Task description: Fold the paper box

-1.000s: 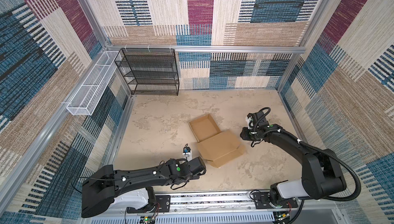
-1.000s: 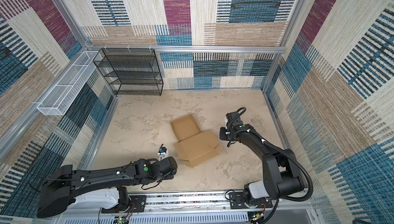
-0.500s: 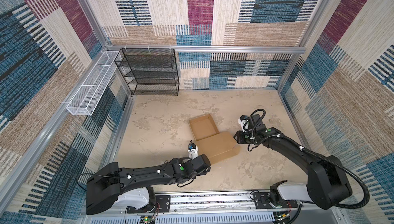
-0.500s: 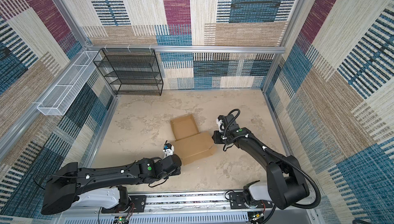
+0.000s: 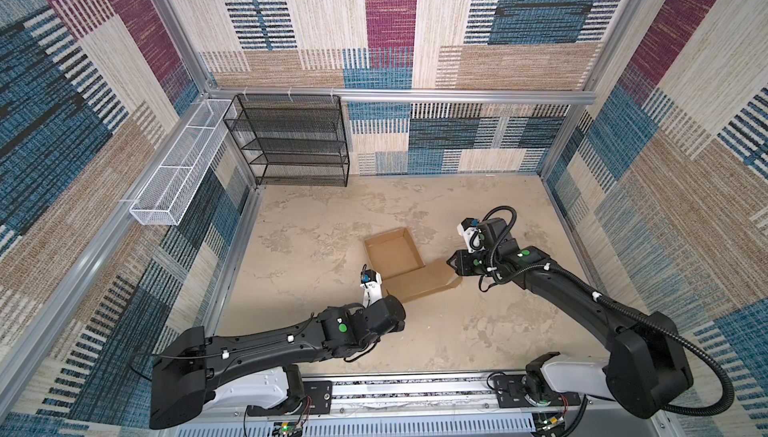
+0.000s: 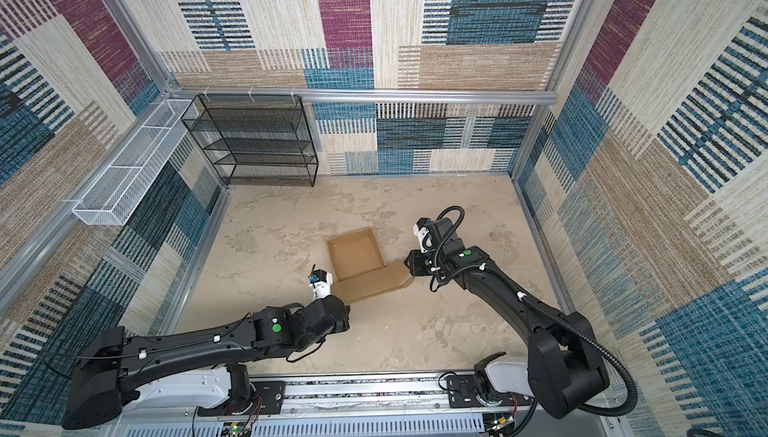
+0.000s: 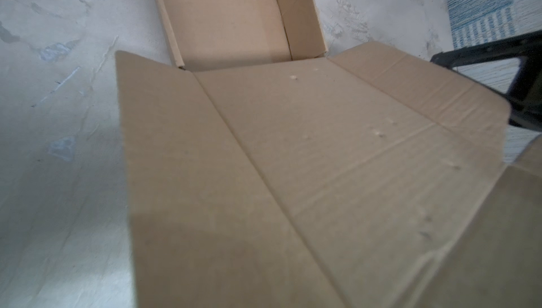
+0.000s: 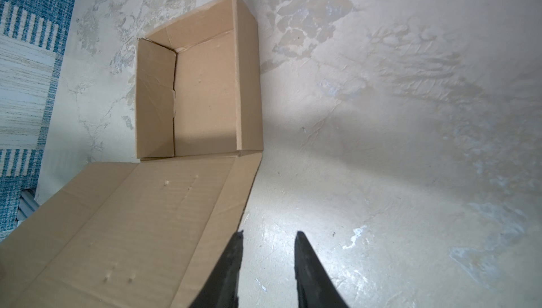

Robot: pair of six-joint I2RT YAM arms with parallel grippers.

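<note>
The paper box (image 5: 395, 253) (image 6: 357, 257) is plain brown cardboard lying mid-floor. Its tray (image 8: 205, 95) stands folded with walls up, and its lid panel (image 5: 422, 284) (image 7: 308, 145) is tilted partway up toward the tray. My right gripper (image 5: 452, 263) (image 6: 409, 263) (image 8: 268, 233) is open at the lid's right side flap (image 8: 231, 204). One finger rests along that flap's edge, and only bare floor lies between the fingers. My left gripper (image 5: 390, 302) (image 6: 338, 304) sits at the lid's near left corner. Cardboard hides its fingers in the left wrist view.
A black mesh shelf (image 5: 291, 139) stands at the back left against the wall. A white wire basket (image 5: 178, 164) hangs on the left wall. Patterned walls close in the stone-look floor (image 5: 478, 331). An aluminium rail (image 5: 415, 389) with both arm bases runs along the front.
My right gripper has moved left, up against the lid's right flap. My left arm has pushed forward to the lid's near left corner. The lid has swung partway up toward the tray.
</note>
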